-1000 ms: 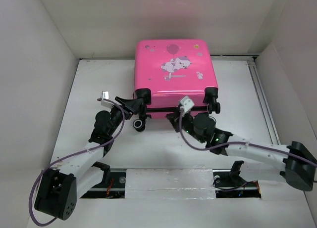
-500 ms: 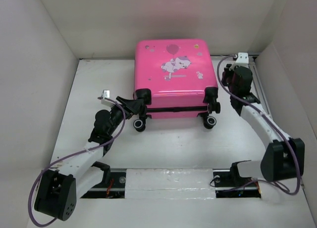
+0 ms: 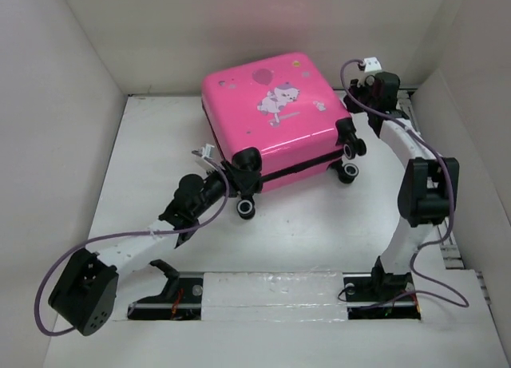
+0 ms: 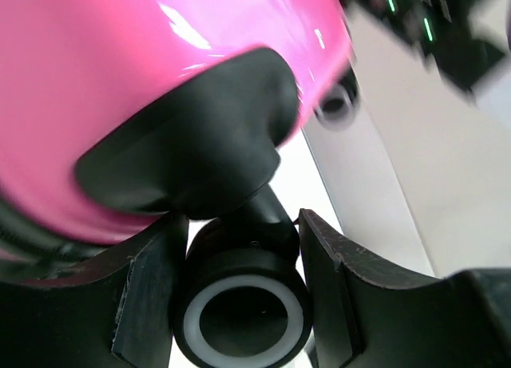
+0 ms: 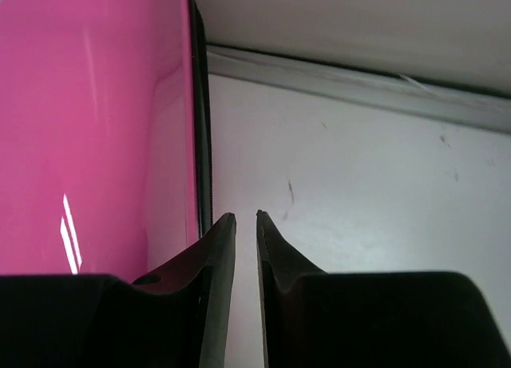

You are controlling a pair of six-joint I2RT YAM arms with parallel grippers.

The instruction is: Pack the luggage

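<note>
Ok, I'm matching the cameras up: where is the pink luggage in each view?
Top external: luggage at upper centre, lying skewed.
Left wrist: luggage fills the upper left, above a wheel.
Right wrist: luggage fills the left side.
Shared landmark: the white table under it.

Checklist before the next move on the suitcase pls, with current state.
1. Left end effector on wheel: ok, a finger clamped on each side.
2. Right end effector empty: ok, narrow gap, nothing in it.
3. Right end effector clear of suitcase: cannot tell, one finger sits right beside the shell.
4. Suitcase open for packing: not ok, lid closed.
5. Suitcase square to the arms: not ok, skewed.
6. Zipper undone: cannot tell.
</note>
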